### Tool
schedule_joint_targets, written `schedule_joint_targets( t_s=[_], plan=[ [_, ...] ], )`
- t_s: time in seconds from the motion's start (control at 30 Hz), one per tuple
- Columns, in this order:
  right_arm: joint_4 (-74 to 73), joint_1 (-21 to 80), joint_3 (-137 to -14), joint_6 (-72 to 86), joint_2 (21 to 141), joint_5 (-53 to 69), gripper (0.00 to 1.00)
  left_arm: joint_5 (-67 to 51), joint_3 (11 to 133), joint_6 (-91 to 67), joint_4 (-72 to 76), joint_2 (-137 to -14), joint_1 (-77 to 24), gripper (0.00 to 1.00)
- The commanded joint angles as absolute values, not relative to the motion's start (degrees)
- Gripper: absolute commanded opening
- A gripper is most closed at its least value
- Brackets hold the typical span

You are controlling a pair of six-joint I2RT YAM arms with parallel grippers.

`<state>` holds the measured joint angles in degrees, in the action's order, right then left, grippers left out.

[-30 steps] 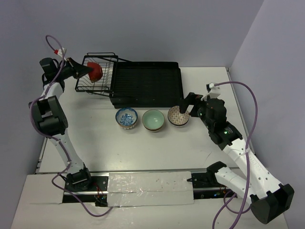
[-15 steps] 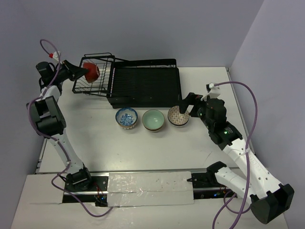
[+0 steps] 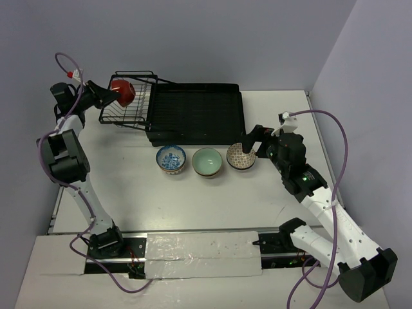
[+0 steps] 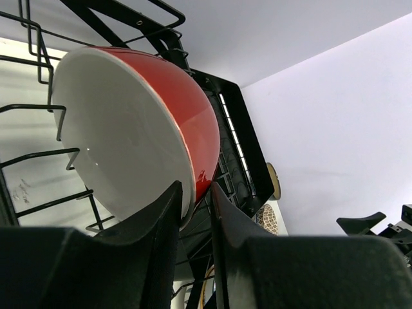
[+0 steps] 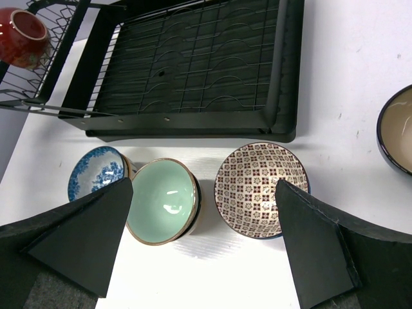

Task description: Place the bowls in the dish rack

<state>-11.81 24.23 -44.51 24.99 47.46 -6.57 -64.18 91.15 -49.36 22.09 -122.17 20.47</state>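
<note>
Since a second ago my left gripper point(image 4: 194, 193) has moved the red bowl point(image 3: 122, 91) a little farther left, to the far left corner of the basket point(image 3: 129, 108) at the left end of the rack point(image 3: 196, 112). Its rim is between my fingers point(image 4: 154, 232), but I cannot tell if they clamp it. My right gripper point(image 5: 205, 185) hangs wide apart over the patterned bowl point(image 5: 261, 188).

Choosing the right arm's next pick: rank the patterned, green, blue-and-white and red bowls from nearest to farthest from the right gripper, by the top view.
From the right gripper:
1. Brown patterned bowl: right end of the row, just under the gripper.
2. Green bowl: middle of the row.
3. Blue-and-white bowl: left end of the row.
4. Red bowl: far left, in the wire basket.
</note>
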Motion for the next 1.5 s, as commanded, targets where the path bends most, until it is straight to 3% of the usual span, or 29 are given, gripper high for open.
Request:
schedule_joint_targets(
  t_s=[0.0, 0.6, 1.03, 1.47],
  plan=[
    [-11.07, 24.43, -45.53, 24.26, 46.85, -6.86, 0.99, -60.91, 91.85, -47.55, 20.3, -121.46, 20.39, 0.28],
    [-10.37, 24.43, -44.65, 24.52, 46.5, -6.42, 0.99, -54.06, 91.58, -46.67, 13.98, -119.09, 20.39, 0.26],
    [-10.2, 24.43, -44.3, 24.79, 45.97, -5.98, 0.99, -50.72, 87.63, -51.68, 16.88, -116.02, 19.25, 0.18],
    [-10.37, 24.43, -43.68, 24.7, 44.83, -6.06, 0.99, -42.81, 88.06, -44.4, 5.19, -114.35, 19.42, 0.28]
  ],
)
